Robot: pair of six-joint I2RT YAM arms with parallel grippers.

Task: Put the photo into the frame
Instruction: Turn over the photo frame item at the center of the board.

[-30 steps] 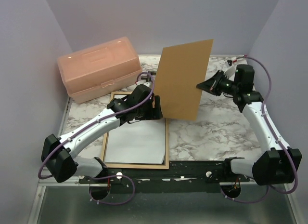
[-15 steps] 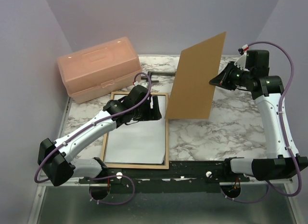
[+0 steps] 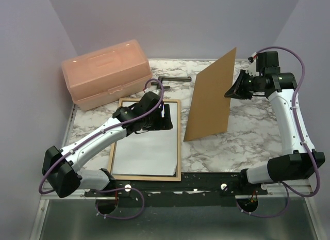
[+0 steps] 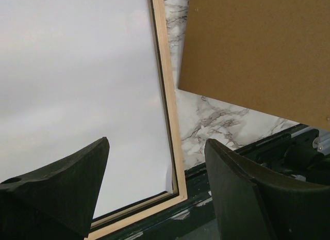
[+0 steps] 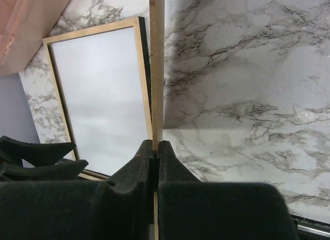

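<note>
Looks like photo (image 3: 147,147) white back up, flat inside frame (image 3: 144,177) on table (image 3: 247,131). Likely handles light, limp and slippery; best nudged or lifted by an edge, never creased. Hovers left gripper (image 3: 166,116) spread wide over frame's far end, arm stretched forward. Pinches board (image 3: 211,98) tight in right gripper (image 3: 230,92), near upright just right of frame, arm reaching far, fingers pointing left.

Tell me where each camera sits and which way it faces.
Top external: above and behind the bases, looking down on the table; left arm, right arm show.
Left wrist: on that arm, looking down at the frame; open left tool shows.
Right wrist: on that arm, looking down along the brown board's edge; right tool grips it.
Shared: all three see frame and board.
</note>
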